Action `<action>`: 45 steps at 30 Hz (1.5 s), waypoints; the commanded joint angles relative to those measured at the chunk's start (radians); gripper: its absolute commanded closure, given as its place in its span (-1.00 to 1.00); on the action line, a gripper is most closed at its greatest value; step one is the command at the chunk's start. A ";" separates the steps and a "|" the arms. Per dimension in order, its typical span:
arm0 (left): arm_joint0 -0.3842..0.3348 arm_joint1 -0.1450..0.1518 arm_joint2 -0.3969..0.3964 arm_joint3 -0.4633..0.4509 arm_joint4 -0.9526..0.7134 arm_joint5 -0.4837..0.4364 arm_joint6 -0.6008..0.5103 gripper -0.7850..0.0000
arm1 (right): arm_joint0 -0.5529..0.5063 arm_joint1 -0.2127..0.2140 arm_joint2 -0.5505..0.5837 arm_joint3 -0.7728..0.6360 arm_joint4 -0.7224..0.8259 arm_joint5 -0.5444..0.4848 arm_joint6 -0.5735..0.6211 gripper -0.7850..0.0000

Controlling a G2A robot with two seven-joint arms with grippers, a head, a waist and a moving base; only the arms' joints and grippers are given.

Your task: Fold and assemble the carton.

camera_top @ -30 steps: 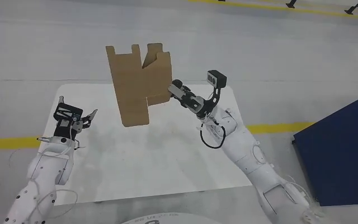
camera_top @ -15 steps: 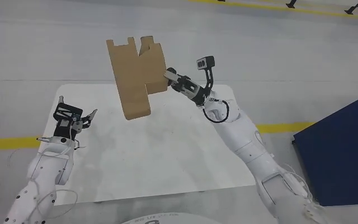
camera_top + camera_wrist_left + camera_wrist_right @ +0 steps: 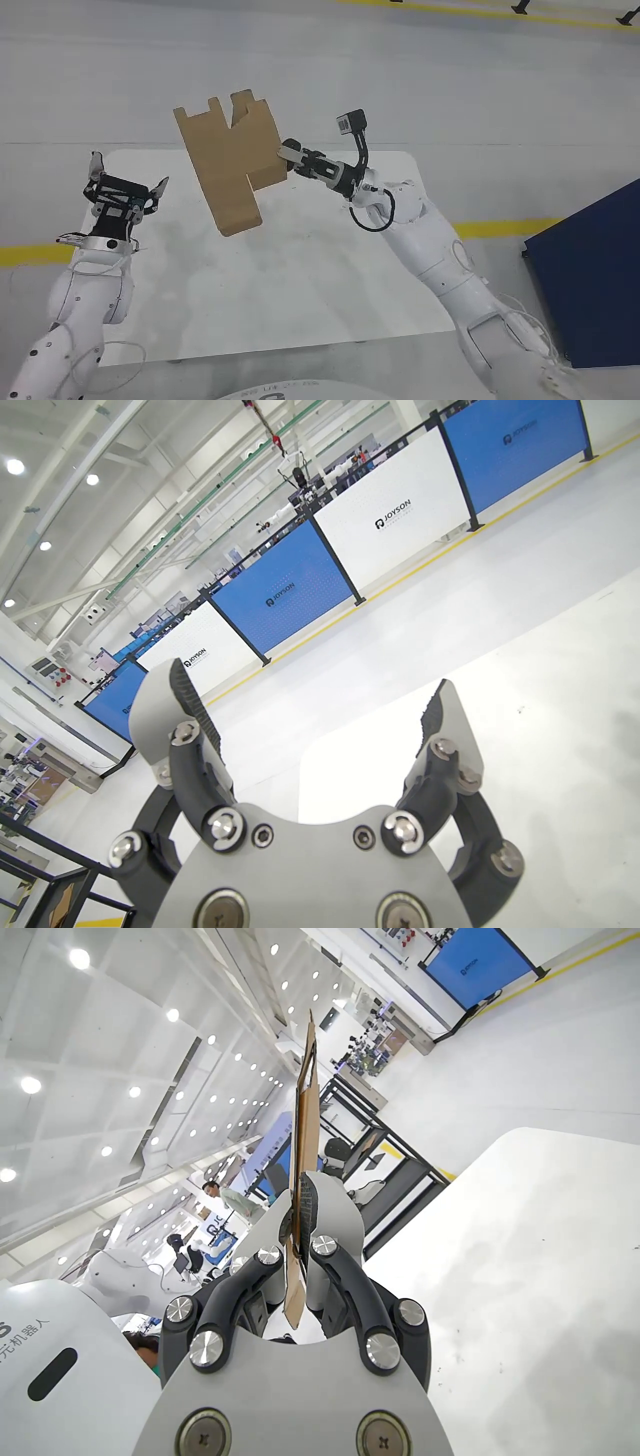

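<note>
A flat, unfolded brown carton (image 3: 232, 160) hangs in the air above the far part of the white table (image 3: 300, 290), tilted, its flaps pointing away from me. My right gripper (image 3: 288, 156) is shut on the carton's right edge. In the right wrist view the carton (image 3: 304, 1128) shows edge-on, clamped between the fingers of the right gripper (image 3: 299, 1208). My left gripper (image 3: 125, 190) hovers over the table's far left corner, well left of the carton. In the left wrist view the left gripper (image 3: 310, 705) stands open with nothing between its fingers.
The white table's edge (image 3: 450, 1178) drops off to a pale floor with a yellow line (image 3: 500, 228). A dark blue panel (image 3: 600, 270) stands to the right of the table. Blue and white partitions (image 3: 350, 550) line the hall behind.
My right arm has swung the carton to the left and tilted it further. My left gripper has risen a little.
</note>
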 commanded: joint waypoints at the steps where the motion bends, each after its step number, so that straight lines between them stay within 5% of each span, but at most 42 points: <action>1: 0.004 0.000 0.016 -0.010 -0.061 -0.104 0.029 -1.00 | 0.000 0.000 0.000 0.000 0.000 0.000 0.000 1.00; 7: -0.015 0.020 -0.091 -0.029 -0.516 -0.646 0.046 -1.00 | -0.004 0.000 0.002 -0.019 0.038 0.049 0.095 1.00; 9: -0.038 0.035 -0.130 0.032 -0.724 -0.954 0.014 -1.00 | -0.006 0.001 0.011 -0.018 0.049 0.046 0.115 1.00; 13: -0.132 0.058 -0.161 0.168 -0.948 -1.147 -0.198 -1.00 | -0.013 0.001 0.025 -0.022 0.078 0.030 0.164 1.00; 19: -0.273 0.095 0.009 0.325 -1.520 -1.156 -0.587 -1.00 | -0.023 0.000 0.042 -0.022 0.097 0.008 0.189 1.00; 27: -0.273 0.095 0.009 0.325 -1.520 -1.156 -0.587 -1.00 | -0.027 -0.002 0.049 -0.024 0.098 0.009 0.181 1.00; 29: -0.241 0.091 0.100 0.292 -1.737 -1.156 -0.613 -1.00 | -0.027 -0.002 0.049 -0.024 0.098 0.009 0.181 1.00; 31: -0.264 0.105 0.155 0.304 -2.069 -1.151 -0.754 -1.00 | -0.033 -0.003 0.052 -0.030 0.099 0.013 0.160 1.00; 36: -0.347 0.146 0.174 0.299 -2.713 -0.837 -1.179 -1.00 | -0.067 -0.004 0.078 -0.056 0.129 -0.011 0.137 1.00; 45: -0.358 0.118 0.061 0.340 -2.957 -0.627 -1.389 -1.00 | -0.087 -0.007 0.096 -0.073 0.114 -0.017 0.136 1.00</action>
